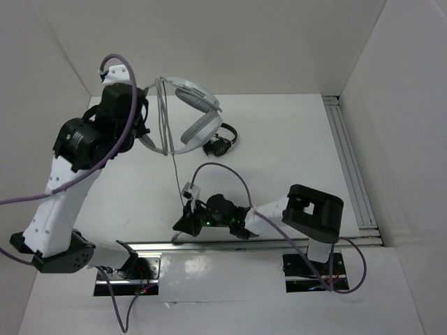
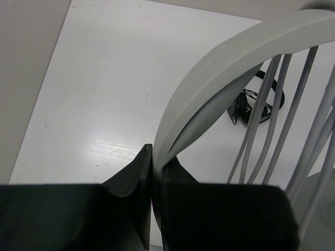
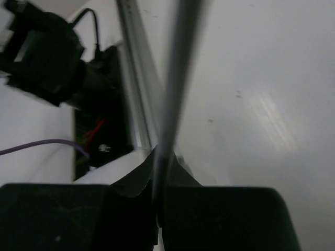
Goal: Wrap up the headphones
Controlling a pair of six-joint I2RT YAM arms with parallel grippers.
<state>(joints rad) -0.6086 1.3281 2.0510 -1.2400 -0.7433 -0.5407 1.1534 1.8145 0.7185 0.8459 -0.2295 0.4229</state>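
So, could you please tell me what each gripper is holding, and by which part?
The left gripper is shut on the headphones, pinching the headband. The right gripper is shut on their thin cable.

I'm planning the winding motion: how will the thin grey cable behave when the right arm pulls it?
Probably floppy: the cable runs straight only where stretched between the headphones and the right tool shut on it. Thin and smooth-looking, so it may slip through that pinch. Strands by the headband hang apart, so wraps could slide.
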